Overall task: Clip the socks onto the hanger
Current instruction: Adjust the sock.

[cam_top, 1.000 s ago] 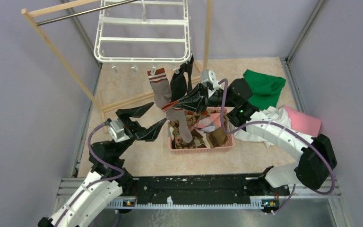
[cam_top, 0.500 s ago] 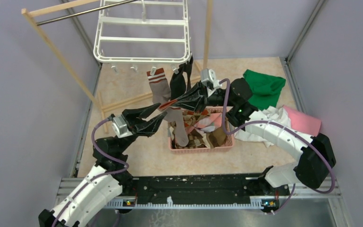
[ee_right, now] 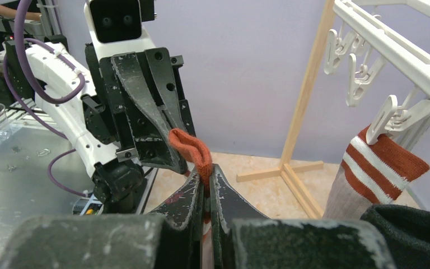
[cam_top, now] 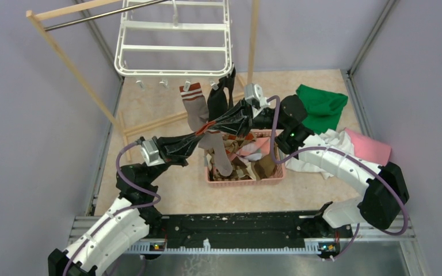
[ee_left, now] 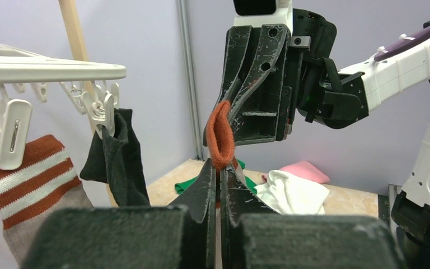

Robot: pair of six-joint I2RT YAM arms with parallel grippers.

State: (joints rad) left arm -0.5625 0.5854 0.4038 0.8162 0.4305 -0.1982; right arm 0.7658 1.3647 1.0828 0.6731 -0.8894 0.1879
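Left gripper (ee_left: 219,168) at 6 o'clock, fingers clamped on orange cuff (ee_left: 222,134). Right gripper (ee_left: 232,109) comes down from 12, pinching the same cuff. Hanger (ee_left: 50,70) at 9-10 o'clock: striped sock (ee_left: 28,179) on one clip (ee_left: 12,131), black sock (ee_left: 117,162) on the next. White cloth (ee_left: 291,190) and pink cloth (ee_left: 305,170) at 4 o'clock.

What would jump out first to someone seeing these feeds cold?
The two arms meet tip to tip above the pink basket, with the left gripper and right gripper both pinched on the orange cuff of one sock. Just behind them, a striped sock and a black sock hang clipped from the near edge of the white hanger.
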